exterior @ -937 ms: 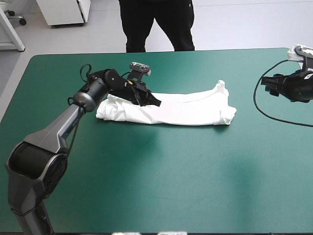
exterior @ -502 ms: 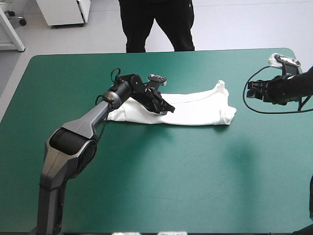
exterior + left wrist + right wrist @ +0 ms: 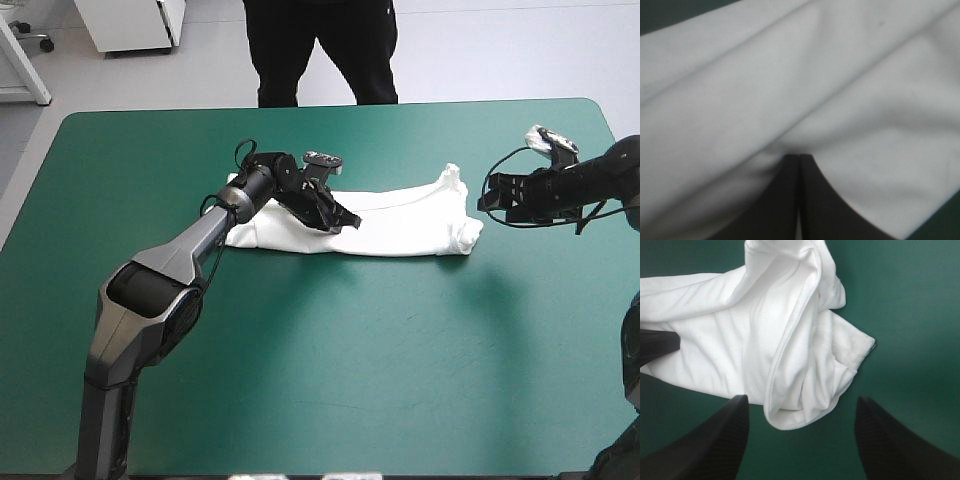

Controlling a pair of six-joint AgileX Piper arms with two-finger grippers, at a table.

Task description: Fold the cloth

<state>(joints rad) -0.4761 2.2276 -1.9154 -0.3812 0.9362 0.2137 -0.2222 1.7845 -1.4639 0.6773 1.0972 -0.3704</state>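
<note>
The white T-shirt lies as a long folded band across the back half of the table. My left gripper rests on the band's left half, shut and empty. In the left wrist view its fingers meet in one arch, with white cloth all around. My right gripper hovers open just off the band's right end. In the right wrist view that bunched end lies ahead of and between the spread fingers. A black finger of the left gripper shows at the left edge.
A wide stretch of teal-green cover lies between the shirt and the table's front edge. The table's right edge runs close behind my right arm.
My right gripper has moved left to the shirt's right end. My left gripper has slid right along the band, and the shirt's left end has shifted right with it.
</note>
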